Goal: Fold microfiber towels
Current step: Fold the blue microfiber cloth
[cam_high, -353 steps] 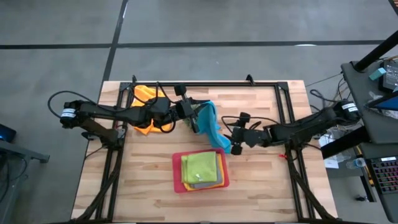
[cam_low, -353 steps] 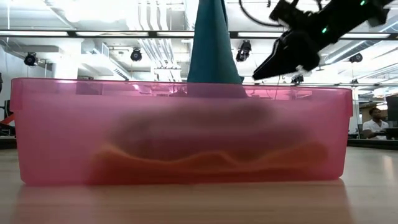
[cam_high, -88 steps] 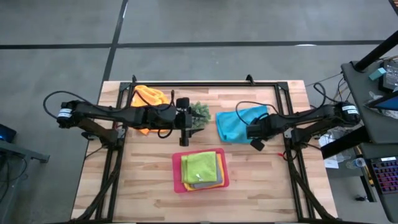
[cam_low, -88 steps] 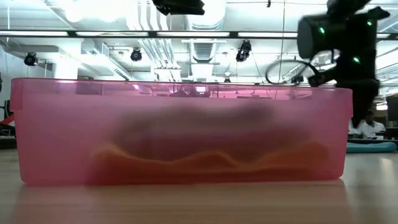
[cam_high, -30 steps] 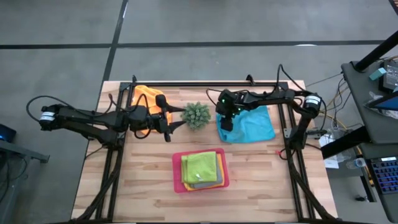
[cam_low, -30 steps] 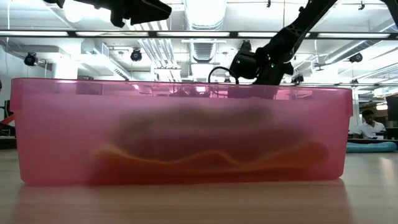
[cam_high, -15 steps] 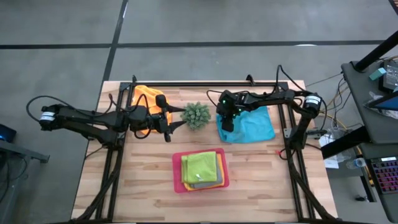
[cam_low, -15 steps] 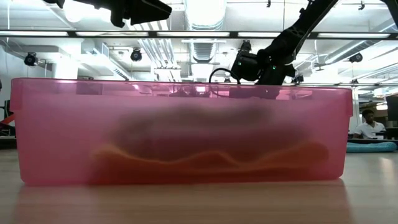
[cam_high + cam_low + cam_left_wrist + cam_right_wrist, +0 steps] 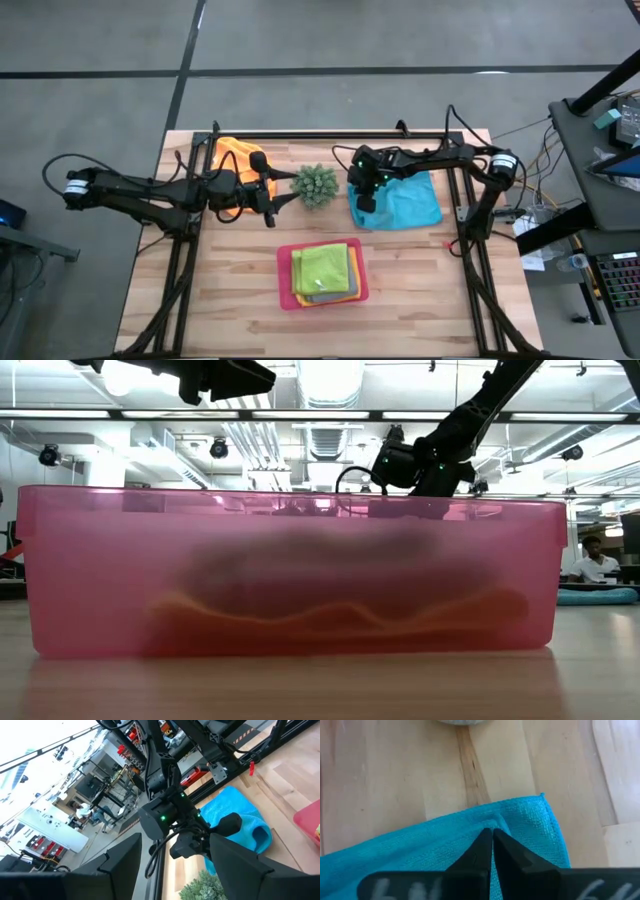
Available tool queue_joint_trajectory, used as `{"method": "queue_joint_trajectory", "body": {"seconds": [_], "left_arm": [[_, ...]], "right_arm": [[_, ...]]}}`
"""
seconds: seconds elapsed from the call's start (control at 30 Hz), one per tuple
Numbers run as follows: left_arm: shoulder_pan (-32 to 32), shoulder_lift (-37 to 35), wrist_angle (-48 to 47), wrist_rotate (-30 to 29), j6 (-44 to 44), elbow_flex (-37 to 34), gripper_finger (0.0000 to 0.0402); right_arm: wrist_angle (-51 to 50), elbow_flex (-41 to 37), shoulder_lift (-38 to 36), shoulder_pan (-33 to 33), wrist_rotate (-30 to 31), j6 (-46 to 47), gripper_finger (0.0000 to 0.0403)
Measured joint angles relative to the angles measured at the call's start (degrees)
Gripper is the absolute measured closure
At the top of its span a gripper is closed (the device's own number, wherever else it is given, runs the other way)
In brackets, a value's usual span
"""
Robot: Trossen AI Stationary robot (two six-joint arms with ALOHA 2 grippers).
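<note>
Since one second ago almost nothing moves on the counter [image 9: 230,290]: both arms and the cloths keep their places, and only the right gripper [image 9: 492,840] changes, its fingers now pressed together on a small pinch of the light blue towel [image 9: 405,200] near one corner of it.

This light blue towel lies spread flat on the far right part of the counter, just beside the right frame post. Its shape is about rectangular, and the long axis runs roughly left to right across the counter. The corner under the right gripper [image 9: 366,202] is the one that points toward the small spiky green plant [image 9: 316,185], which stands near but apart from the cloth.

The left gripper [image 9: 283,201] hovers on the other side of the plant, with its fingers wide apart and nothing between them. Behind its arm the orange towel [image 9: 232,152] lies crumpled at the far left corner.

At the near middle, the pink tray [image 9: 285,262] holds a folded stack. The lime green towel [image 9: 325,268] is on top, with gray and orange edges showing below it.

In the low view the tray wall [image 9: 290,570] hides the stack mostly.
</note>
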Motion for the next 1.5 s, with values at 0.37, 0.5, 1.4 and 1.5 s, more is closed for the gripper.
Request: {"method": "queue_joint_trajectory", "body": {"seconds": [0.37,0.5,1.4,1.5], "left_arm": [[0.0,0.0,0.4,0.0,0.0,0.0,0.0182],[0.0,0.0,0.6,0.0,0.1,0.0,0.0182],[0.0,0.0,0.7,0.0,0.1,0.0,0.0182],[0.0,0.0,0.7,0.0,0.1,-0.1,0.0182]], "right_arm": [[0.3,0.0,0.7,0.3,1.4,-2.8,0.032],[0.4,0.0,0.7,0.3,4.6,-2.8,0.0268],[0.7,-0.1,2.5,1.9,4.1,-3.6,0.0294],[0.7,-0.1,2.4,1.9,4.1,-3.6,0.0314]]}}
